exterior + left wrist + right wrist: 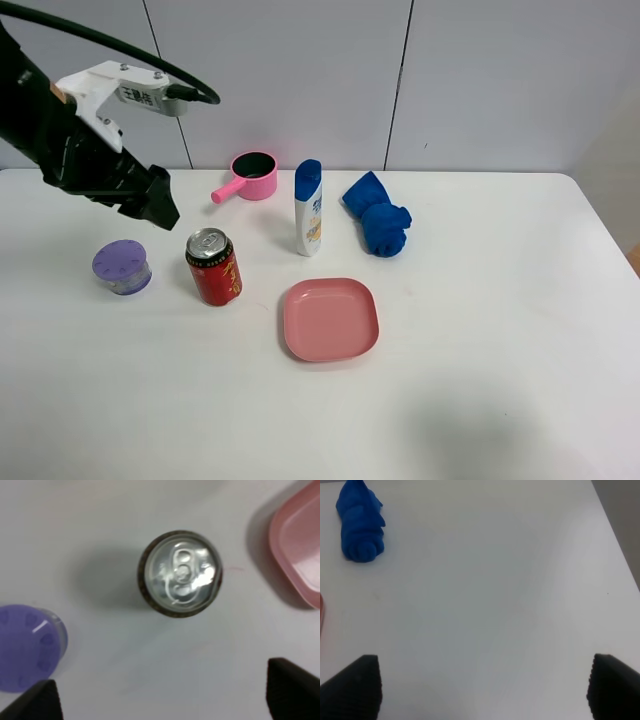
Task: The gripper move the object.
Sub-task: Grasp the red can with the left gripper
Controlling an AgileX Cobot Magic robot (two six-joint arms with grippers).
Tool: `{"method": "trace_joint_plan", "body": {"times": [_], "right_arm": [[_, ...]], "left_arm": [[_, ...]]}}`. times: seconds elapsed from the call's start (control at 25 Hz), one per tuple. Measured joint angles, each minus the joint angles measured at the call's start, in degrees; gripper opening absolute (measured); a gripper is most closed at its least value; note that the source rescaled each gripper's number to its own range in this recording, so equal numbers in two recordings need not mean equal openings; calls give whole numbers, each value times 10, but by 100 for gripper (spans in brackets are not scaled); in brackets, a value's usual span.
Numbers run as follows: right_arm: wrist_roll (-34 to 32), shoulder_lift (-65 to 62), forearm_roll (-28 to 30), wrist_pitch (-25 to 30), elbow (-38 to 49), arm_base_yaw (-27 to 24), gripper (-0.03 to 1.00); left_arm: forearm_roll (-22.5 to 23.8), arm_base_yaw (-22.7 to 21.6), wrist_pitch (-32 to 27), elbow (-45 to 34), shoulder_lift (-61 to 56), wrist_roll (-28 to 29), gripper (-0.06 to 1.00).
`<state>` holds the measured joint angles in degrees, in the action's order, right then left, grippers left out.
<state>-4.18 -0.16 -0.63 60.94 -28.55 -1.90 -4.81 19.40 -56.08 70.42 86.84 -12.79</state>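
Note:
The red drink can (pixel 213 267) with a silver top stands upright on the white table, left of centre. My left gripper (pixel 155 205) hangs above the table, up and to the left of the can, not touching it. In the left wrist view I look straight down on the can's top (pixel 180 572); the left gripper (pixel 165 700) is open and empty, with its two black fingertips (pixel 37 700) far apart. My right gripper (pixel 482 690) is open and empty over bare table; it is out of the exterior high view.
A purple-lidded jar (pixel 122 266) sits left of the can. A pink plate (pixel 330 318) lies to its right. A pink pot (pixel 250 176), a white shampoo bottle (pixel 309 208) and a blue cloth (pixel 378 216) stand behind.

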Motion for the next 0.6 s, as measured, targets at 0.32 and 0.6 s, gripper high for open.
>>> {"method": "trace_joint_plan", "body": {"times": [0.32, 0.6], "right_arm": [[0, 0, 0, 0, 0, 0, 100], [0, 0, 0, 0, 0, 0, 100]], "left_arm": [[7, 47, -13, 43, 77, -6, 67], [10, 47, 31, 45, 135, -21, 67]]}}
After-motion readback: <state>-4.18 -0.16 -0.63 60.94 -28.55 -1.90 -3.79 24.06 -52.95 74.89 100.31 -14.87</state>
